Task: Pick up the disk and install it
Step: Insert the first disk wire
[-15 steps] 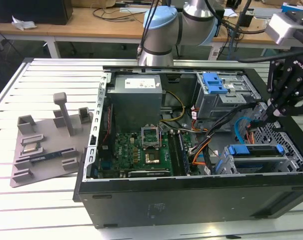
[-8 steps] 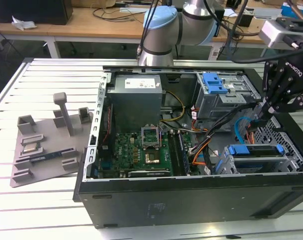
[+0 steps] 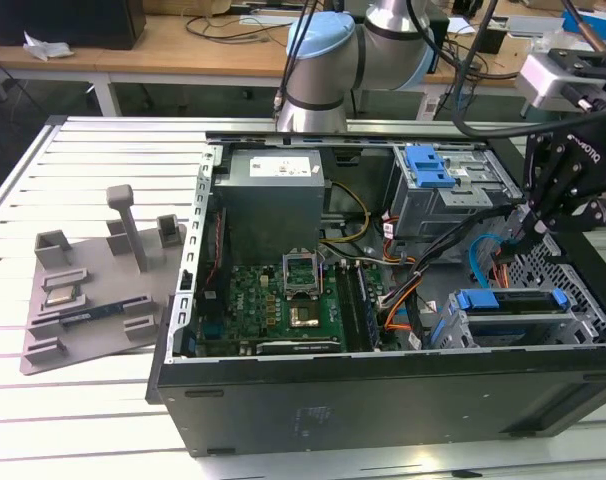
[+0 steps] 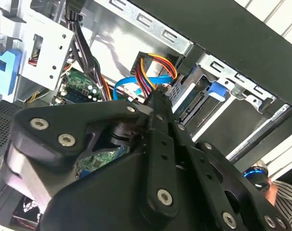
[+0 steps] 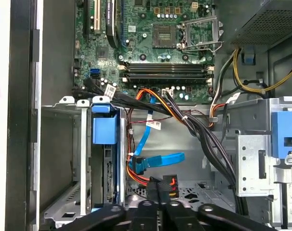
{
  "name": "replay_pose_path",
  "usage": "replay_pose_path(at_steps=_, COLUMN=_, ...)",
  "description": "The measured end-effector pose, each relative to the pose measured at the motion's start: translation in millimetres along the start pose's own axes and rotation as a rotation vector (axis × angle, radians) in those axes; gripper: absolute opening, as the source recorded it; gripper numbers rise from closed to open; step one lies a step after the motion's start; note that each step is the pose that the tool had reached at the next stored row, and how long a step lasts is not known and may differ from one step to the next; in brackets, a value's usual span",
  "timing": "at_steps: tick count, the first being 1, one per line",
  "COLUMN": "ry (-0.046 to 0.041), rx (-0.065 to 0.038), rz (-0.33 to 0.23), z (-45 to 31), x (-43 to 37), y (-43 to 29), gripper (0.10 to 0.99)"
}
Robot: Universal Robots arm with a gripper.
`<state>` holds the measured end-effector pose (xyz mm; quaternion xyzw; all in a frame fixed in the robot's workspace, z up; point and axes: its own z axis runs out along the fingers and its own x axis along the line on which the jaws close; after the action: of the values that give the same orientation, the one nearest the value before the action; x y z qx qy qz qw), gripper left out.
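The open computer case (image 3: 383,400) is sitting on the slatted table (image 3: 93,420), with a grey tray (image 3: 93,300) lying beside it. Cables (image 5: 155,163) are crowding the bay next to the disk (image 3: 508,305), which is sitting edge-up in its cage by the case's front corner. The gripper (image 5: 158,190) is hanging over those cables, fingers clenched together, holding nothing.

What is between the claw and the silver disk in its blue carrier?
A loose blue flat data cable lies with its plug between the claw and the silver disk in its blue carrier; so does an orange and red power cable.
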<state>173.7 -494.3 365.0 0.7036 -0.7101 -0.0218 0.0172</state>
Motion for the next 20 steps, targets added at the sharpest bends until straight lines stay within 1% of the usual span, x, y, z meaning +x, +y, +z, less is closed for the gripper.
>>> replay_pose_path(at_steps=1, ry=0.0, rx=0.0, rz=0.0, z=0.1, x=0.0, y=0.0, gripper=0.169)
replay_pose_path(at_steps=2, ry=0.0008, rx=0.0, rz=0.0, z=0.3, x=0.0, y=0.0, gripper=0.239)
replay_pose_path(at_steps=3, ry=0.0106, rx=0.0, rz=0.001, z=1.3, x=-0.2, y=0.0, gripper=0.239)
replay_pose_path(at_steps=4, ry=0.0153, rx=0.0, rz=0.001, z=4.3, x=-1.0, y=-0.2, gripper=0.239)
replay_pose_path(at_steps=7, ry=0.0169, rx=0.0, rz=0.001, z=7.9, x=-2.0, y=-0.4, gripper=0.239)
replay_pose_path(at_steps=10, ry=0.0267, rx=0.0, rz=0.002, z=8.6, x=-1.9, y=-0.4, gripper=0.239)
replay_pose_path(at_steps=11, ry=0.0348, rx=0.0, rz=0.002, z=9.4, x=-1.8, y=-0.5, gripper=0.239)
replay_pose_path(at_steps=13, ry=0.0399, rx=0.0, rz=0.002, z=10.2, x=-1.8, y=-0.5, gripper=0.239)
replay_pose_path(at_steps=17, ry=0.041, rx=0.0, rz=0.002, z=10.2, x=-1.3, y=-0.6, gripper=0.239)
replay_pose_path(at_steps=18, ry=0.041, rx=0.0, rz=0.002, z=10.3, x=-1.1, y=-0.6, gripper=0.227)
replay_pose_path(at_steps=19, ry=0.0411, rx=0.0, rz=0.002, z=10.2, x=-1.0, y=-0.6, gripper=0.169)
replay_pose_path(at_steps=20, ry=0.0413, rx=0.0, rz=0.002, z=10.2, x=-0.8, y=-0.5, gripper=0.169)
